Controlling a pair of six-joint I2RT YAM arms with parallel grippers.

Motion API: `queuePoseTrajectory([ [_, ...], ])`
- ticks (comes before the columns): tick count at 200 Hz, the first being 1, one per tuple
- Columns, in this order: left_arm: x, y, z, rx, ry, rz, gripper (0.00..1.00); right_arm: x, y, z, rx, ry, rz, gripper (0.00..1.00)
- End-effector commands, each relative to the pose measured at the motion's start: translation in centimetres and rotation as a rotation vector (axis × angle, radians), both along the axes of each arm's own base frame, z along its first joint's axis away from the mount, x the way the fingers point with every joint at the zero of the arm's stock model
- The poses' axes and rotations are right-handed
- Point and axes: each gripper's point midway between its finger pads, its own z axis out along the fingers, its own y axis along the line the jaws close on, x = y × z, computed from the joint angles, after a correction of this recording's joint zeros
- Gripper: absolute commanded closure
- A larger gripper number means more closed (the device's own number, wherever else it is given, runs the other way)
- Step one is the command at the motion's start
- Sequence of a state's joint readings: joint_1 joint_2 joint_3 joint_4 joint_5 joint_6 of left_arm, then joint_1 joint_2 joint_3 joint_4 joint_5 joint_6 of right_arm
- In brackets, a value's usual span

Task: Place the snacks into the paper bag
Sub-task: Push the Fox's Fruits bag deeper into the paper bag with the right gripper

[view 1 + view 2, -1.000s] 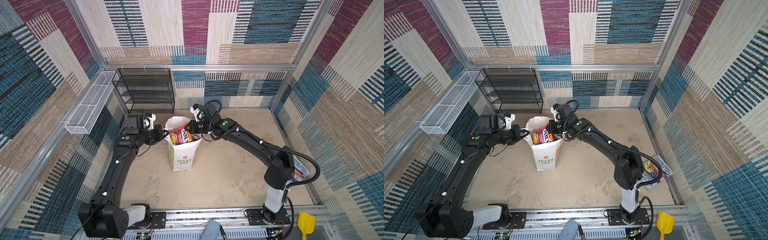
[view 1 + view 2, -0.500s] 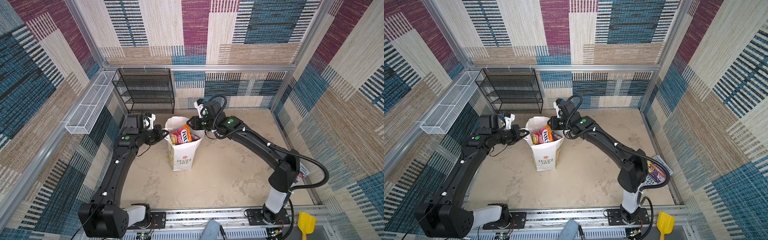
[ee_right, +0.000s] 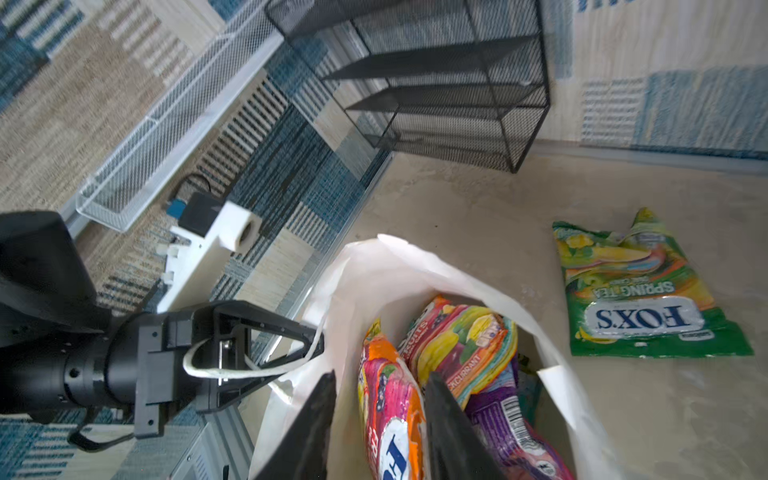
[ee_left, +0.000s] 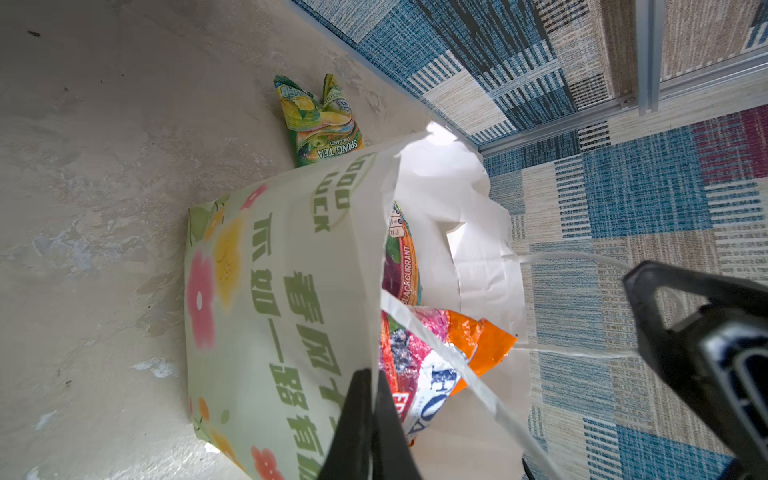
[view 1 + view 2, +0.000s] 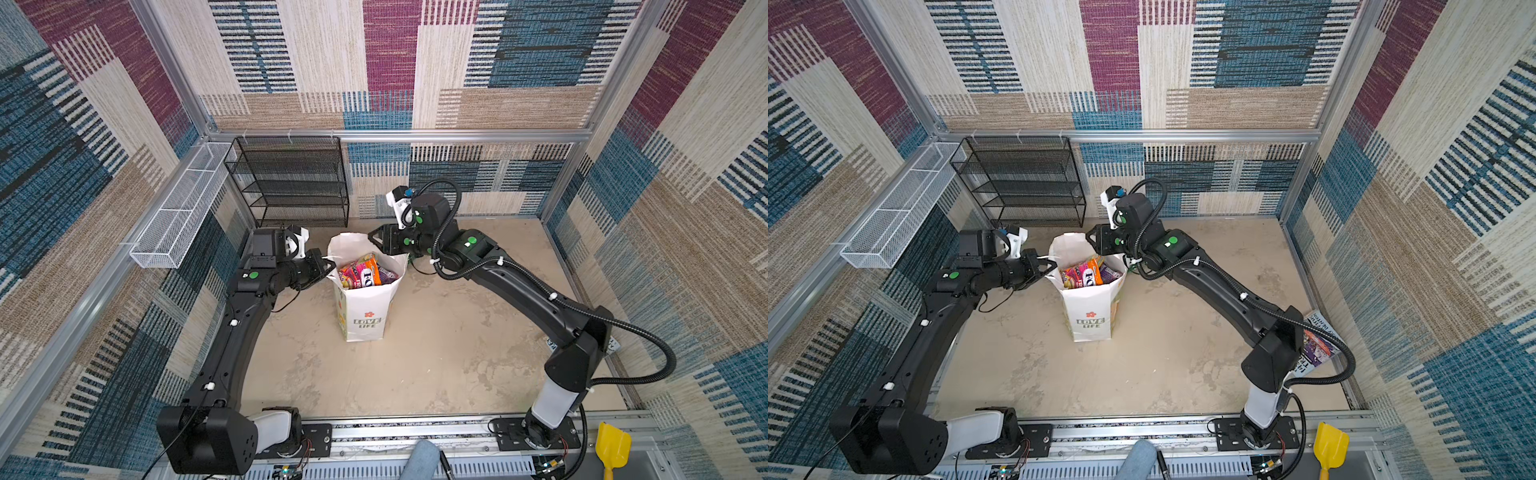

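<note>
The white paper bag (image 5: 365, 307) (image 5: 1090, 307) stands upright mid-floor with its mouth open. Several snacks (image 5: 365, 272) (image 3: 457, 340) stick up inside it: orange-pink, yellow-pink and purple packets. My left gripper (image 5: 326, 266) (image 4: 372, 378) is shut on the bag's left rim, and a cord handle loops through its frame. My right gripper (image 5: 372, 241) (image 3: 382, 378) hovers open over the bag's rear rim, holding nothing. In the right wrist view the orange-pink packet lies below its jaws. One green-yellow snack (image 3: 640, 291) (image 4: 320, 120) lies flat on the floor behind the bag.
A black mesh shelf (image 5: 291, 183) stands against the back wall. A white wire basket (image 5: 178, 208) hangs on the left wall. A printed magazine (image 5: 1316, 345) lies by the right arm's elbow at the right wall. A yellow scoop (image 5: 611, 446) sits outside the front rail.
My right gripper has risen out of the bag and drawn back toward the rear wall, and its jaws have opened. The orange-pink packet stays in the bag. The left arm has not moved.
</note>
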State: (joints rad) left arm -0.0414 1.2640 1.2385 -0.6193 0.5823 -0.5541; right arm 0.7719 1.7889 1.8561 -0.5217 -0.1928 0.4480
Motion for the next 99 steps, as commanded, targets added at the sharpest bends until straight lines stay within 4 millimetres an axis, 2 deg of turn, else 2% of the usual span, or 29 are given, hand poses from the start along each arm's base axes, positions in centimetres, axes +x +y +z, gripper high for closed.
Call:
queuePoseTrajectory([
  [1,0.5,-0.2,0.7,-0.012,-0.034,-0.008,1.0,-0.3,1.3,-1.5,-0.026,0.029,0.052,0.66],
  [27,0.4,-0.2,0.9,-0.015,-0.037,-0.01,1.0,-0.3,2.2,-3.7,-0.061,0.067,0.079,0.67],
  [66,0.5,-0.2,0.9,-0.014,-0.038,-0.008,1.0,0.3,2.5,-8.2,-0.17,0.137,0.081,0.66],
  [99,0.4,-0.1,1.0,-0.011,-0.041,-0.007,1.0,2.3,2.1,-10.4,-0.218,0.143,0.04,0.65],
])
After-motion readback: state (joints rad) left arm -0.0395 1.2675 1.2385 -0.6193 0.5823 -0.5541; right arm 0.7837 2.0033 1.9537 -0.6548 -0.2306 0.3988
